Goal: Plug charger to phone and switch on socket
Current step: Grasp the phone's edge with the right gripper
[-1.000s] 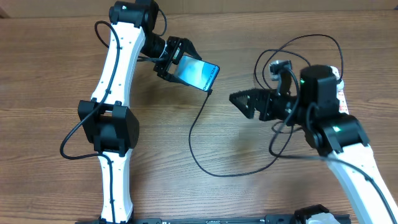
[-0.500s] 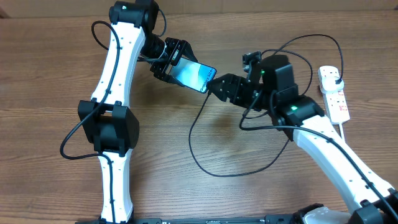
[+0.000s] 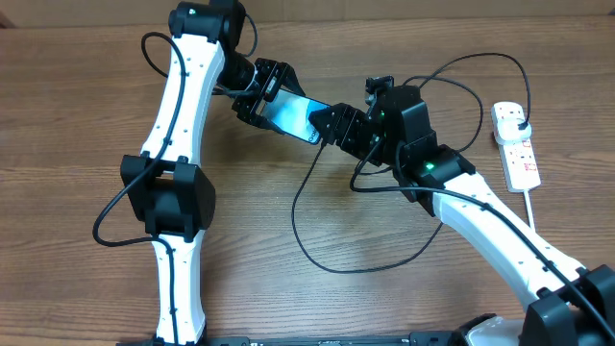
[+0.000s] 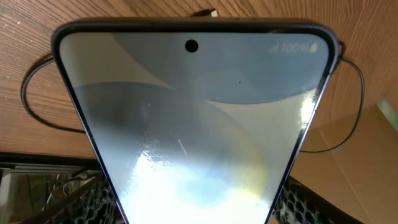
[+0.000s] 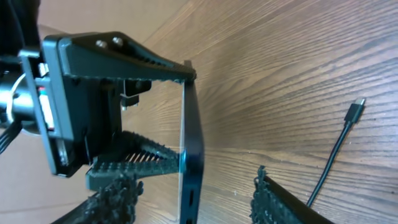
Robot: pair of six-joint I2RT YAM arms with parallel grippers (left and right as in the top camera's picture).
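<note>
**Fig. 1. Right arm arriving at the held phone; views read left to right, positions given relative to the phone.**

(a) The left gripper (image 3: 261,91) is at the phone's left end, its 2 fingers pinching the phone (image 3: 293,113) by its long edges. The phone is held lifted off the table, screen lit.

(b) The phone sits near the top centre of the overhead view, tilted down to the right. The left wrist view shows a "100%" battery mark.

(c) The right gripper (image 3: 319,127) is at the phone's right end. Its fingers (image 5: 115,198) are spread apart on either side of the phone's thin edge, not closed on it. 1.0 s ago this gripper was well right of the phone and 0.5 s ago it was just beside it; it now reaches the free end. The phone itself has barely shifted.

(d) The charger (image 3: 294,207) loops below the phone. Its connector tip (image 5: 358,106) lies loose on the wood, right of the phone and apart from it, so it is not inserted.

(e) The socket (image 3: 516,144) lies well right of the phone, and a white plug appears seated at its far end. The switch state cannot be read.

Interpretation: the right arm has probably come to steady or take over the phone, not to fetch the tip. Plugging in and switching on both remain to be done.
</note>
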